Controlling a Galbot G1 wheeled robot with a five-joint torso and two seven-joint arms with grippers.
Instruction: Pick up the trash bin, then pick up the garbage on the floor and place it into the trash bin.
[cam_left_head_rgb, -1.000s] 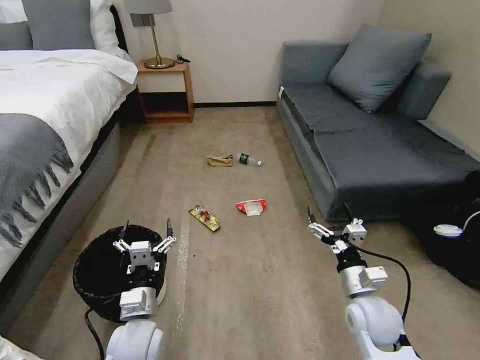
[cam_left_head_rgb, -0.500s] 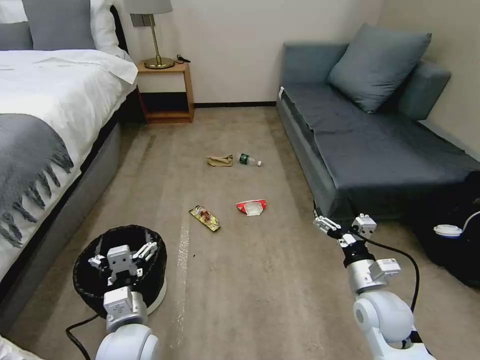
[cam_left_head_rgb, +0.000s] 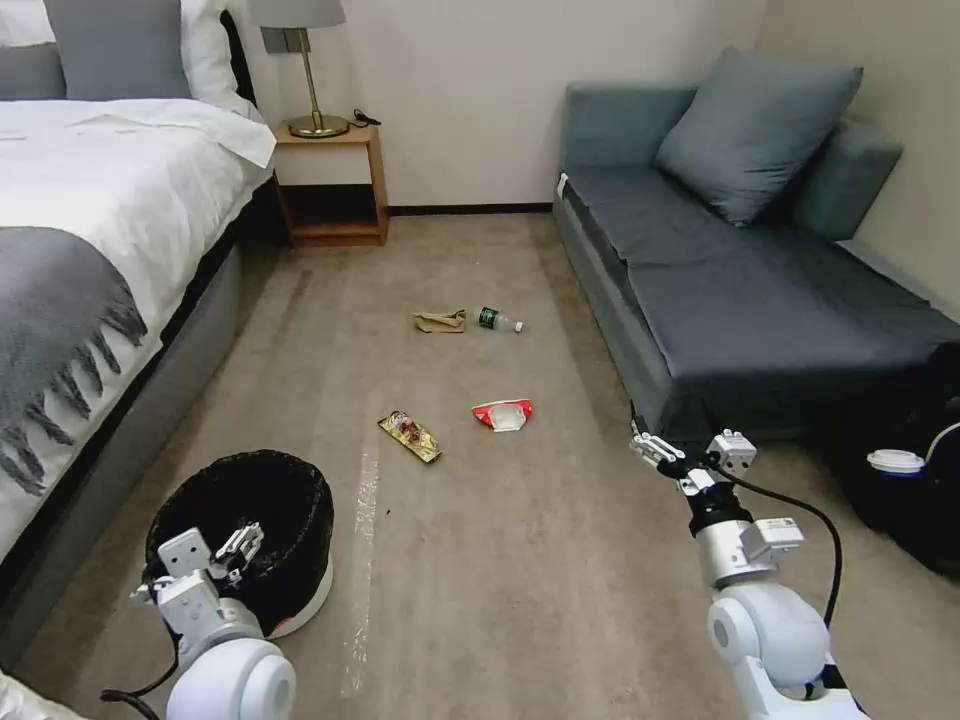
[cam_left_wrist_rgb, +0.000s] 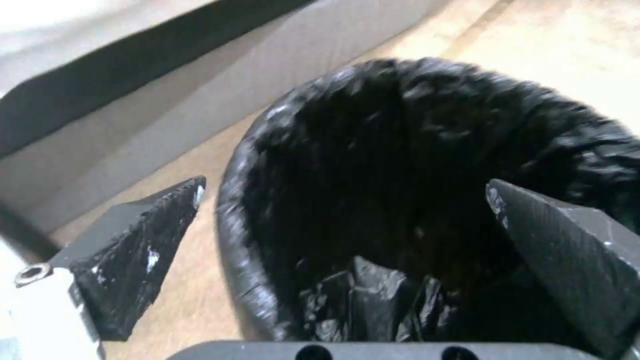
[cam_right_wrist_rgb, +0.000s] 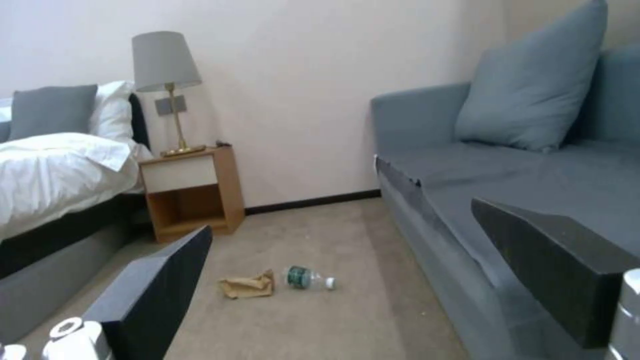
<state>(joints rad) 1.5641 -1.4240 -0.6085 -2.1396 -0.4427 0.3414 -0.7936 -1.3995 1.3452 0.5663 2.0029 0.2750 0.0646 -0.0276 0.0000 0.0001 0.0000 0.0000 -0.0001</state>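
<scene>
The trash bin (cam_left_head_rgb: 262, 500), white with a wrinkly black liner, stands on the carpet at the lower left. My left gripper (cam_left_head_rgb: 200, 565) is at its near rim, open. In the left wrist view the left gripper (cam_left_wrist_rgb: 347, 187) straddles the bin's rim (cam_left_wrist_rgb: 247, 225), one finger outside and one over the liner. The garbage lies ahead: a yellow-brown wrapper (cam_left_head_rgb: 410, 437), a red-and-white packet (cam_left_head_rgb: 503, 413), a tan paper bag (cam_left_head_rgb: 440, 321) and a small bottle (cam_left_head_rgb: 497, 320). My right gripper (cam_left_head_rgb: 690, 450) hangs open by the sofa's corner, holding nothing. The right wrist view shows the bag (cam_right_wrist_rgb: 247, 286) and bottle (cam_right_wrist_rgb: 308, 278).
A bed (cam_left_head_rgb: 90, 200) runs along the left and a grey sofa (cam_left_head_rgb: 740, 290) along the right. A nightstand (cam_left_head_rgb: 330, 185) with a lamp stands at the far wall. A black bag with a white lid (cam_left_head_rgb: 895, 462) sits at the far right. Open carpet lies between.
My left gripper has dropped and pulled back from above the bin's middle to its near-left rim. The right gripper shifted slightly right, then held still.
</scene>
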